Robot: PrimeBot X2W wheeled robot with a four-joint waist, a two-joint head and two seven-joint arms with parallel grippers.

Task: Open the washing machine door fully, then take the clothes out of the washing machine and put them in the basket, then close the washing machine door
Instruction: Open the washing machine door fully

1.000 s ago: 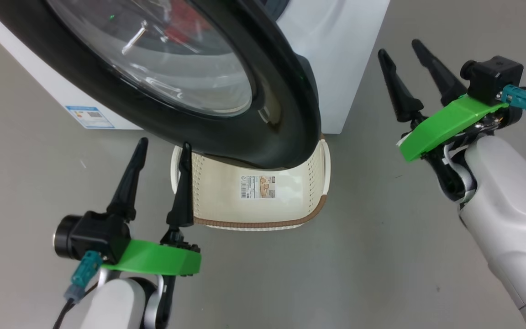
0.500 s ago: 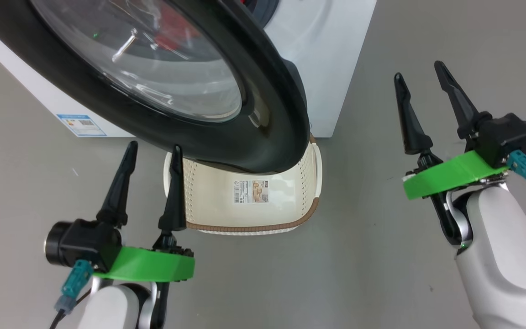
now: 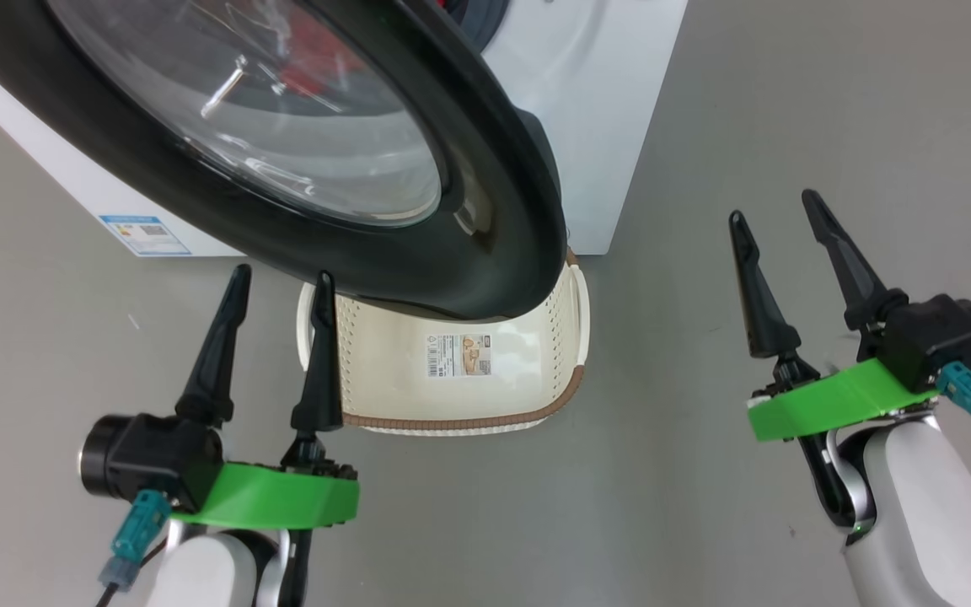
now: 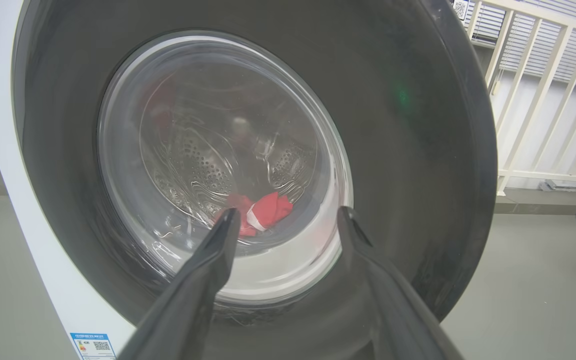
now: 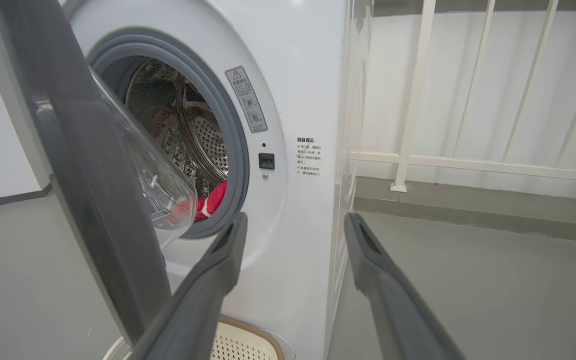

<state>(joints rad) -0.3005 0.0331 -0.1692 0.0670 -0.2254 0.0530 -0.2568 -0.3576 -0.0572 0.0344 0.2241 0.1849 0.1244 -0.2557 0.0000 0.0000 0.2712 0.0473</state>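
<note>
- Under the head camera, the washing machine door [image 3: 494,211] stands part-way open, swung out from the washing machine [image 3: 612,101], hinged, it seems, on its left side. We judge the first step unfinished.
- We see a round door, so it has no long axis. Its face stands upright and slanted to the machine front, free edge pointing out toward us, glass bowl bulging back toward the drum [image 5: 203,140].
- The basket [image 3: 460,419] sits on the floor [image 3: 705,506] just in front of the machine, open side up, its long axis running left to right. We take it that it sits there so the clothes travel a short way. The door overhangs its far part.
- The clothes [image 4: 268,212] lie low in the drum, red with white, near the grey ring [image 5: 238,150].
- Our left pincer [image 3: 283,275] is spread wide and empty, fingers aimed at the door's outer face, beside the basket's left end.
- Our right pincer [image 3: 773,206] is likewise wide and empty, well right of the door, facing the gap between door and machine, probably so that it can reach the inner side.
</note>
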